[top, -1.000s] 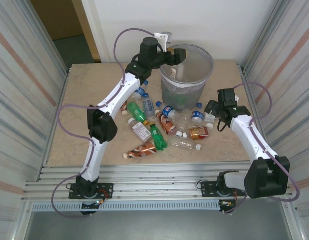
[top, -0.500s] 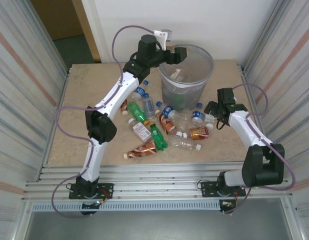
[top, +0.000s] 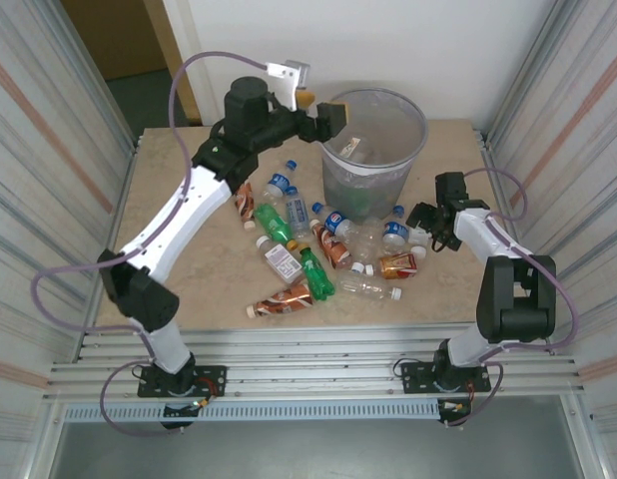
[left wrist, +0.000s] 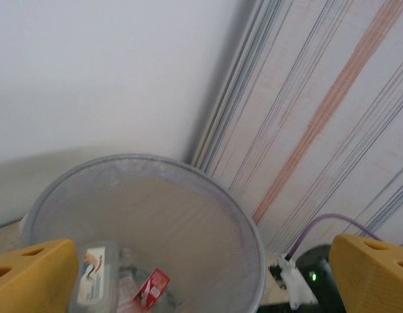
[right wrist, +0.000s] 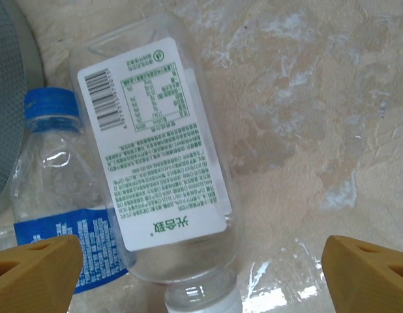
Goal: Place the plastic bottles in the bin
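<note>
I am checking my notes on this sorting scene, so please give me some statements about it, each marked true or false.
1. The left pincer stands open and empty at the round translucent grey bin. True.
2. The bin holds nothing. False: discarded bottles lie inside it.
3. The right pincer is shut on the clear plastic bottle with a white label. False: the pincer is open, and the bottle lies on the beige table below it.
4. A clear bottle with a blue cap lies beside that white-labelled bottle. True.
5. No green bottle lies on the table. False: a green plastic bottle lies there.
</note>
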